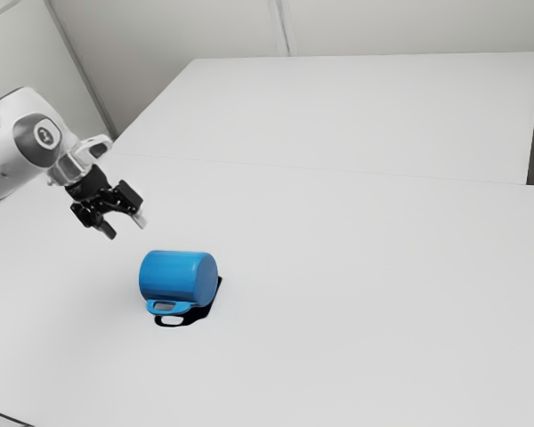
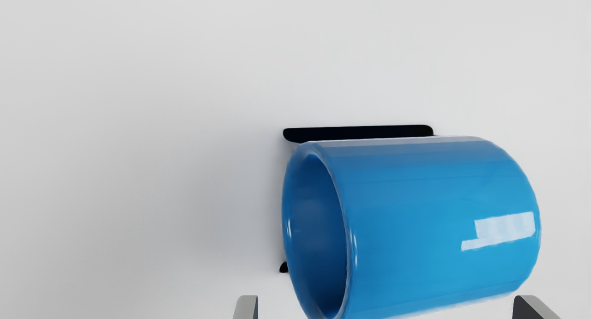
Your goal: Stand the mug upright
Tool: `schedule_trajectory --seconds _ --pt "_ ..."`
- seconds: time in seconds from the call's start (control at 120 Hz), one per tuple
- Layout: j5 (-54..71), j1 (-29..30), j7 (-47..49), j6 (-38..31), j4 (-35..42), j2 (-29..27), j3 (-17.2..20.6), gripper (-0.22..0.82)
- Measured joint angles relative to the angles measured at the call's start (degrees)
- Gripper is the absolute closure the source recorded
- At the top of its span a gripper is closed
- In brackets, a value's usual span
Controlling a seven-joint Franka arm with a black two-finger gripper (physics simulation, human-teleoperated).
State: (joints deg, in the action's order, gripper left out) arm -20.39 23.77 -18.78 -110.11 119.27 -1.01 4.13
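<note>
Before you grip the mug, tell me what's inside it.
In the mug, I see bare blue inner wall; the deeper part is hidden by its near side, so I cannot tell.

From beside the arm [image 1: 9,156], my exterior view looks down across the tabletop [image 1: 356,285]; my closer wrist view shares the mug [image 1: 173,274].

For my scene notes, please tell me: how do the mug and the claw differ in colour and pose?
The mug is blue; the claw is mostly black. The mug lies on its side on the table; the claw, its fingers apart, hangs in the air. They share one thing: neither touches the other.
</note>
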Motion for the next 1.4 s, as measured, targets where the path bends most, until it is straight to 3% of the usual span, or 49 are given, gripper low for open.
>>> schedule_trajectory --seconds 0.367,0.542,0.875,1.025,1.183,1.4 --pt "-14.8 5.5 -19.3 -0.6 2.7 7.4 0.1 0.0" --pt "-19.8 7.2 -26.9 3.4 2.4 11.1 0.1 0.0" --pt "-25.2 7.9 -36.7 12.5 2.7 12.1 0.2 0.0" --pt "-27.6 7.7 -39.7 15.1 2.9 13.3 0.2 0.12" --pt "-28.4 7.8 -42.0 16.7 2.7 13.4 0.3 0.47" --pt "-28.8 7.8 -44.1 17.4 2.4 11.7 1.3 0.68"
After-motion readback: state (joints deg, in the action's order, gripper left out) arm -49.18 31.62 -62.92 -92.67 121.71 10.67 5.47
